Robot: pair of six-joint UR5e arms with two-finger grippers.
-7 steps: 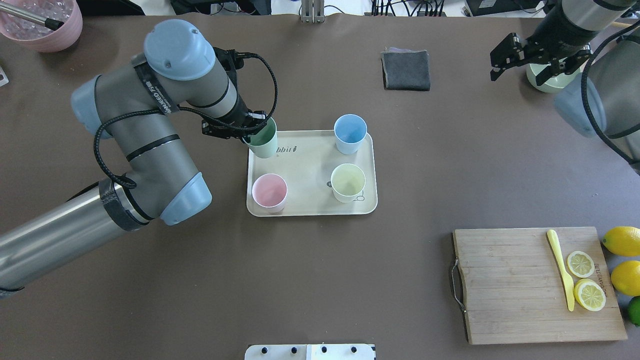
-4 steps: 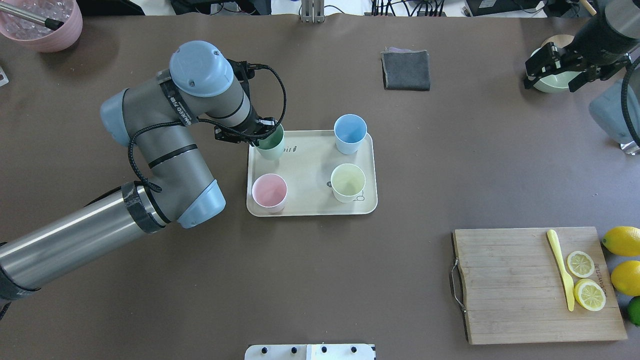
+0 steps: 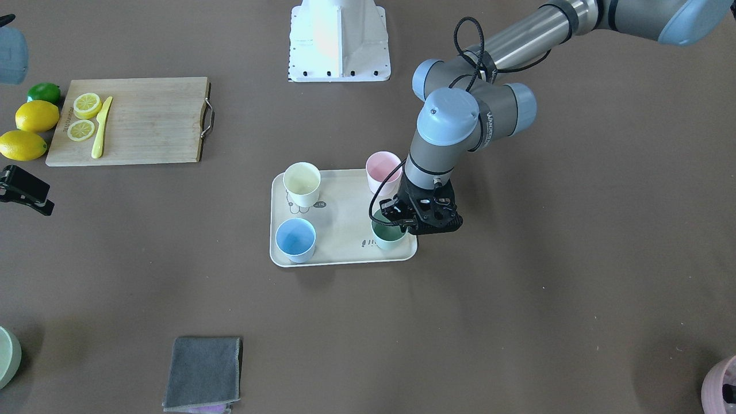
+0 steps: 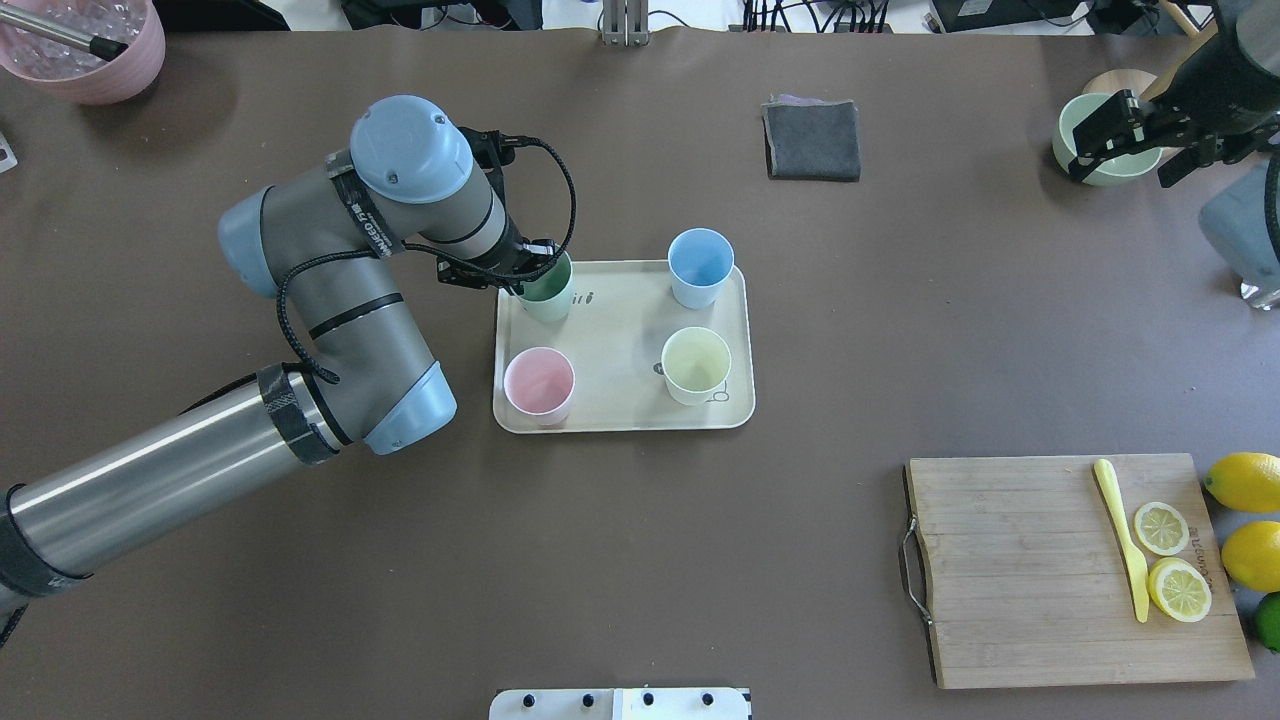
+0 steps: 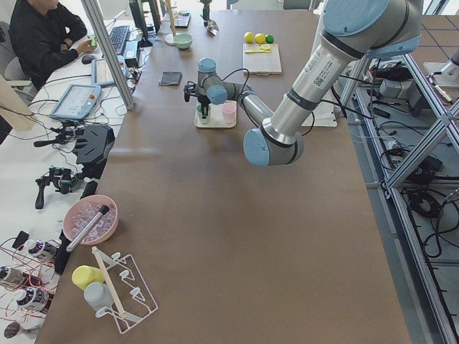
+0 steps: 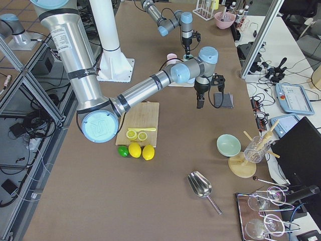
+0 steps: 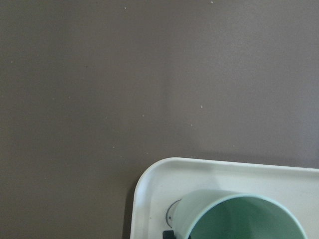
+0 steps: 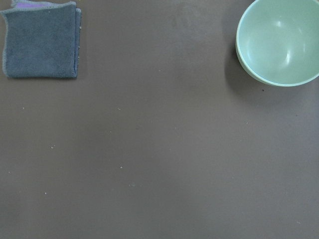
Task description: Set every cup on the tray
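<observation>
The cream tray (image 4: pixel 620 340) lies mid-table, also in the front view (image 3: pixel 345 213). On it stand the light blue cup (image 4: pixel 700 265), the pale yellow cup (image 4: pixel 696 365) and the pink cup (image 4: pixel 539 385). My left gripper (image 4: pixel 525 275) is shut on the rim of the mint green cup (image 4: pixel 550 295), which sits at the tray's far left corner. The left wrist view shows that cup (image 7: pixel 239 216) just inside the tray's corner (image 7: pixel 164 184). My right gripper (image 4: pixel 1125 160) is open and empty, high over the far right by the bowl.
A pale green bowl (image 4: pixel 1078 135) is at the far right and a folded grey cloth (image 4: pixel 812 140) at the back. A wooden cutting board (image 4: pixel 1050 570) with lemon slices and a yellow knife is near right, lemons (image 4: pixel 1243 482) beside it. A mauve pot (image 4: pixel 85 50) is far left.
My left gripper carried the mint green cup a little right and down onto the tray's corner. My right arm moved to the right, toward the bowl.
</observation>
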